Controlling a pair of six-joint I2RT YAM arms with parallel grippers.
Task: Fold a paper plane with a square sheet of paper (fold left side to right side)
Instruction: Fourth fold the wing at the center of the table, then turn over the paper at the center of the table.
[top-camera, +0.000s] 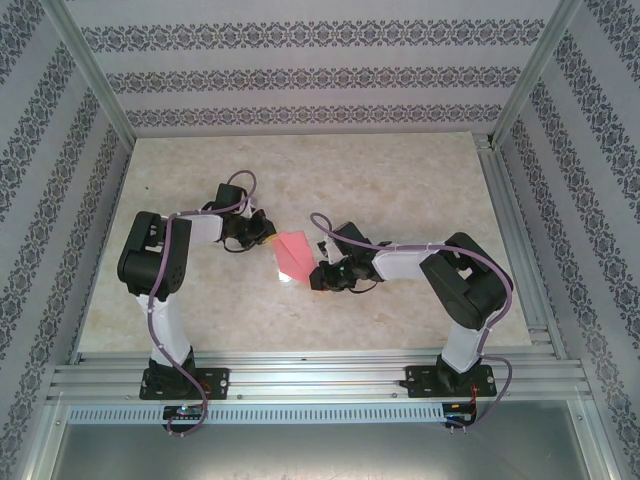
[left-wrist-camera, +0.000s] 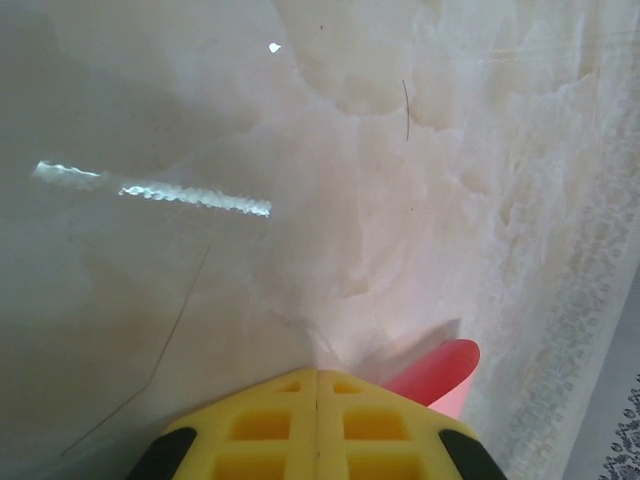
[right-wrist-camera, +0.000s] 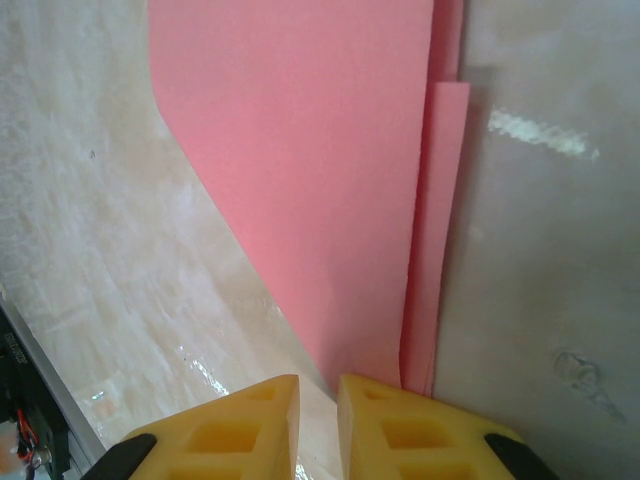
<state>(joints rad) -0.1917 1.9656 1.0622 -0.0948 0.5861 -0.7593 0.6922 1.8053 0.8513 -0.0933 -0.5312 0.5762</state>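
Item: the square sheet of thin pink-red paper (right-wrist-camera: 310, 170) lies partly folded at the middle of the pale marbled surface (top-camera: 400, 190), between the two grippers.
Left gripper: the left gripper (left-wrist-camera: 318, 378) sits at the sheet's far-left edge. Its yellow jaws are clenched flush, with no gap at the seam. A curled lip of the paper rises just to its right.
Right gripper: the right gripper (right-wrist-camera: 318, 388) sits at the sheet's near-right edge. Its jaws stand a narrow slit apart. The pale surface shows through the slit and no paper is seen in it.
Fold condition: one broad panel with narrower layers along its right edge. The edges are not flush.
Step in hand (judged): carrying the left side over to the right side, then creasing.
Method advised: pin the right edge flat. Bring the lifted side across low and slowly. Match the edges before pressing. Run the crease from one end to the other so the thin paper does not buckle or skid.
Not determinable: whether the left jaws pinch a paper edge, since the contact lies below their pads. The sheet's near corner is hidden behind the right jaws. From overhead the sheet is too small to count its layers.
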